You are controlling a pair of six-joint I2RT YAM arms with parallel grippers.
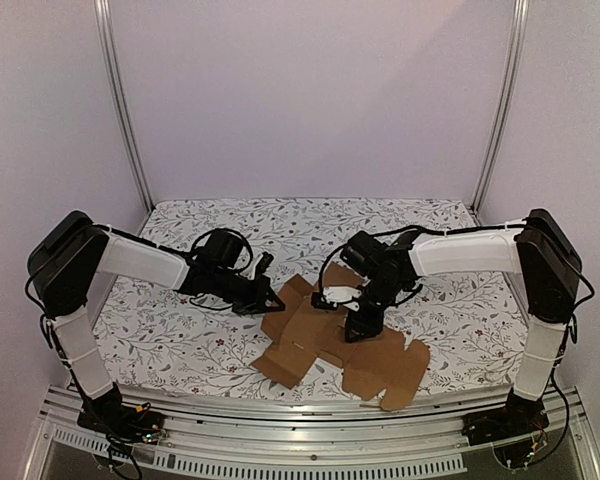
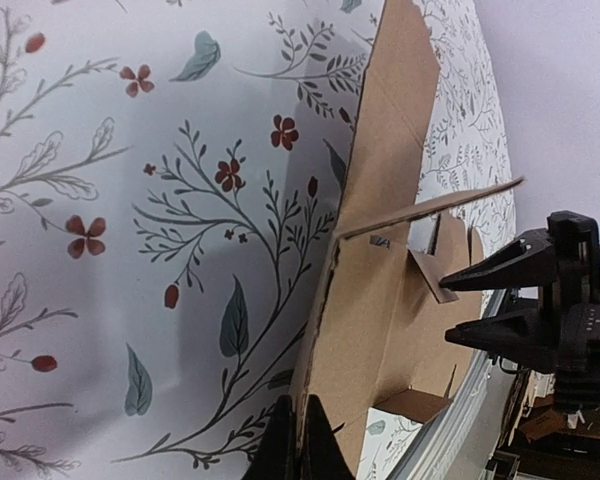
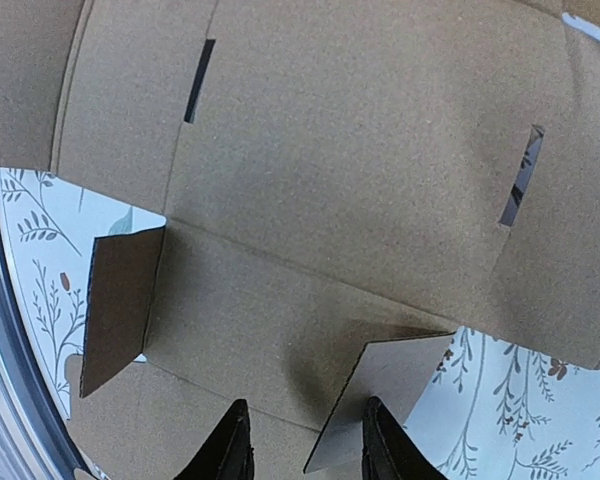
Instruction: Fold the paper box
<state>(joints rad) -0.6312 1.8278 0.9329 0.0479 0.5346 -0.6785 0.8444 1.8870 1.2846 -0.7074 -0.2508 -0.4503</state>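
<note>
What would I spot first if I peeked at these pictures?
A brown paper box lies spread out, mostly flat, on the flowery tablecloth, toward the front of the table. Two black robot grippers meet at it. The left gripper pinches its left edge, and the right gripper hangs open over its middle, with a little raised flap between its fingers.

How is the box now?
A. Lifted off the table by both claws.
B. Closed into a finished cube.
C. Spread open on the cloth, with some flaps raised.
C: the box lies spread out on the cloth, and the wrist views show flaps standing up from it.
</note>
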